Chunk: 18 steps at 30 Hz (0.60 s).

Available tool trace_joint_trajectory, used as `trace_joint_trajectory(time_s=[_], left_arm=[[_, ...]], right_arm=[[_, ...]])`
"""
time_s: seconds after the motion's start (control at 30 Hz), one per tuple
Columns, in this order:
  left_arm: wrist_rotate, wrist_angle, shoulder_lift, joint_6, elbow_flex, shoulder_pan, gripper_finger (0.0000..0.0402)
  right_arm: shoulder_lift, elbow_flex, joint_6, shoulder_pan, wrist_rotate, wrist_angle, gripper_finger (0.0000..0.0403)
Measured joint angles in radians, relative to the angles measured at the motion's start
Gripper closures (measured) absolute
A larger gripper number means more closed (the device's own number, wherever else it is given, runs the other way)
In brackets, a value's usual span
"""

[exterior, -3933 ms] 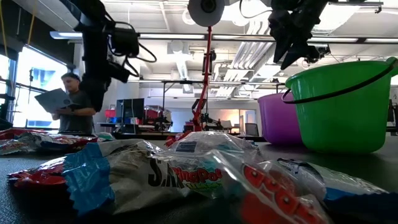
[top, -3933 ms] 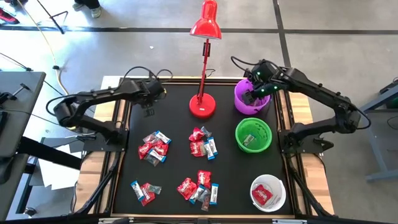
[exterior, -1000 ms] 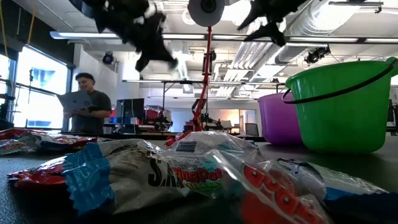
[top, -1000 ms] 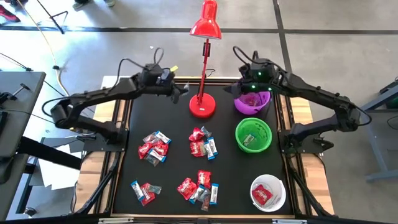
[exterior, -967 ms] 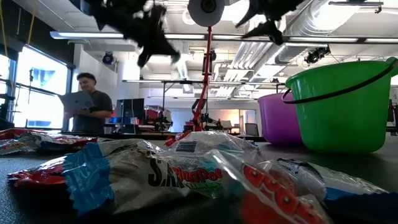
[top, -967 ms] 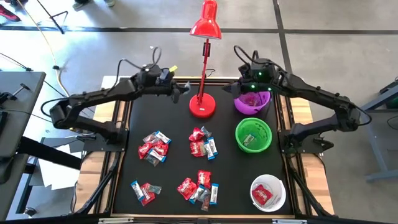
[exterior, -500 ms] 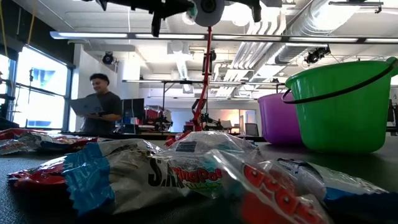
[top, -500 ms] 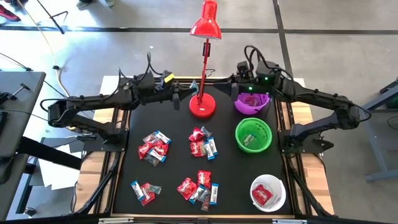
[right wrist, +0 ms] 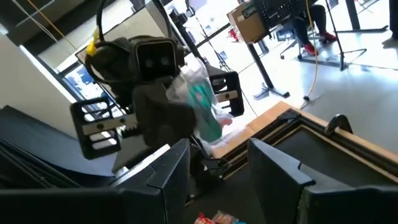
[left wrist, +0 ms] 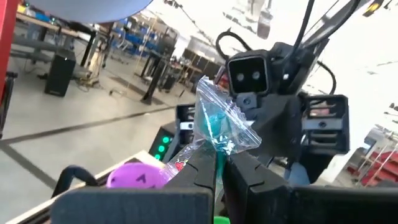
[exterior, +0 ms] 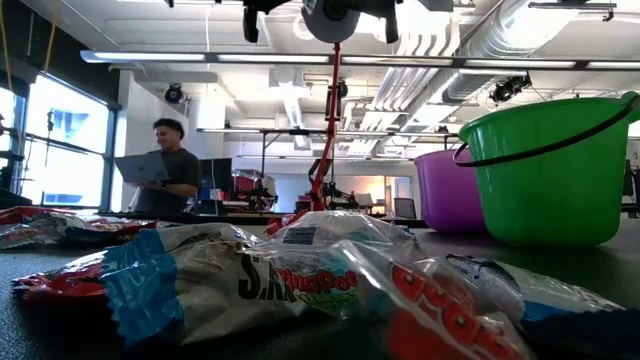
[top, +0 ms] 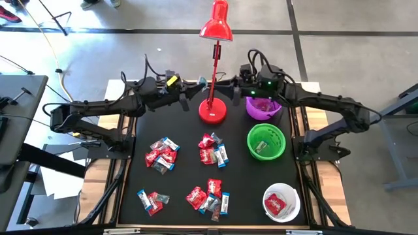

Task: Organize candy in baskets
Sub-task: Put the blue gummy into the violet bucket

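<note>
We see a crinkled clear-wrapped teal candy pinched in the left gripper jaws, right gripper jaws spread facing it

My left gripper and right gripper meet nose to nose beside the red lamp, above the desk.

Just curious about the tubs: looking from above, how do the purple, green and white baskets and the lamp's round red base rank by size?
1. Green basket, white basket, purple basket: look about alike; purple is partly covered by the right arm.
2. Lamp base: clearly smallest.
</note>
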<state>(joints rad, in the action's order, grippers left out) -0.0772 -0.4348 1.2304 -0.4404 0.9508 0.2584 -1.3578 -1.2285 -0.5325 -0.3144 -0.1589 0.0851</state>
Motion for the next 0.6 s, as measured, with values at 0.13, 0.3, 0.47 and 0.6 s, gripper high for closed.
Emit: trace_joint_trajectory(time_s=[0.13,0.3,0.47,0.6], left_arm=[[-0.005,-0.037,0.004,-0.013,0.001,0.000,0.0401],[-0.006,-0.028,0.055,-0.053,0.024,-0.009,0.0401],[0.042,-0.029,0.108,-0.014,0.095,-0.015,0.0401],[0.046,0.037,0.119,-0.003,0.139,-0.015,0.0401]], right_arm=[[-0.015,0.000,0.026,0.000,0.000,0.031,0.0247],[-0.030,0.000,0.052,0.000,0.000,0.051,0.0247],[-0.032,0.000,0.064,0.001,-0.008,0.056,0.0247],[-0.033,0.000,0.067,0.007,-0.021,0.055,0.0247]])
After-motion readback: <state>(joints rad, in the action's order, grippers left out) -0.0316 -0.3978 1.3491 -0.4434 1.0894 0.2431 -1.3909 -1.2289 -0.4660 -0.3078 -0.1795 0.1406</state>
